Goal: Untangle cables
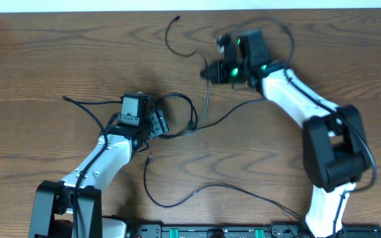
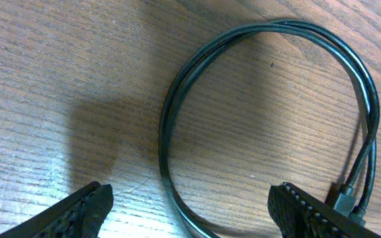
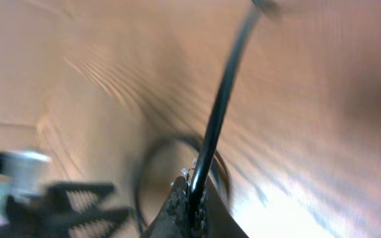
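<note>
No text, label, brand, number or sign legible in any view. Thin black cables (image 2: 163,132): no print readable on sheath or plug. Brown wood-grain counter (image 1: 45,66): grain only, no marks. Right wrist view motion-blurred; nothing readable there.

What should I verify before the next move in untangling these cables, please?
1. Right end effector shut on the thin black cable: ok.
2. Left end effector open: ok.
3. Looped black cable on the wooden table lies between the left fingers: ok.
4. Right wrist view sharp: not ok, blurred.
5. Gripped cable free of the loop: cannot tell.
</note>
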`<state>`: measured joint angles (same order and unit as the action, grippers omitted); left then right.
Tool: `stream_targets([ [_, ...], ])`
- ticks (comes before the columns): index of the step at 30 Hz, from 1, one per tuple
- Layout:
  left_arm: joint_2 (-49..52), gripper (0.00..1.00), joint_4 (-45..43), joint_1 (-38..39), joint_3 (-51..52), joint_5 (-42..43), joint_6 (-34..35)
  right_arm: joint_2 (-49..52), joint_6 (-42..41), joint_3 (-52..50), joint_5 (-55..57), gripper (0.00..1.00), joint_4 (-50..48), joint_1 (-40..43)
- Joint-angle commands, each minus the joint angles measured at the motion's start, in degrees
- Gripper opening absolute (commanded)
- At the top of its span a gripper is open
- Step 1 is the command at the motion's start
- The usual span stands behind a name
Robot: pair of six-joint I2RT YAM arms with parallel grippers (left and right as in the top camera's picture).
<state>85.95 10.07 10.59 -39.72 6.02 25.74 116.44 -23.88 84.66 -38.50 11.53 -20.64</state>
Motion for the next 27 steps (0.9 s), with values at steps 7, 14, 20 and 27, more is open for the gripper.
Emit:
stream_targets([
  [7,0.11,0.8,0.15,-0.17,0.5,-0.72,0.31,-14.25,2.97,14.73,3.43,0.01,-0.39,-0.09],
  [14,0.11,0.8,0.15,-0.17,0.5,-0.28,0.31,-15.26,2.95,18.69,3.43,0.01,-0.17,-0.2],
  [20,0.11,0.81,-3.37,-0.17,0.5,13.4,0.39,-15.19,4.87,18.69,7.45,0.01,3.63,-1.25],
  [27,0.11,0.81,-15.28,2.01,0.5,20.39,10.19,-15.17,4.59,18.69,8.28,0.01,4.02,-1.92],
])
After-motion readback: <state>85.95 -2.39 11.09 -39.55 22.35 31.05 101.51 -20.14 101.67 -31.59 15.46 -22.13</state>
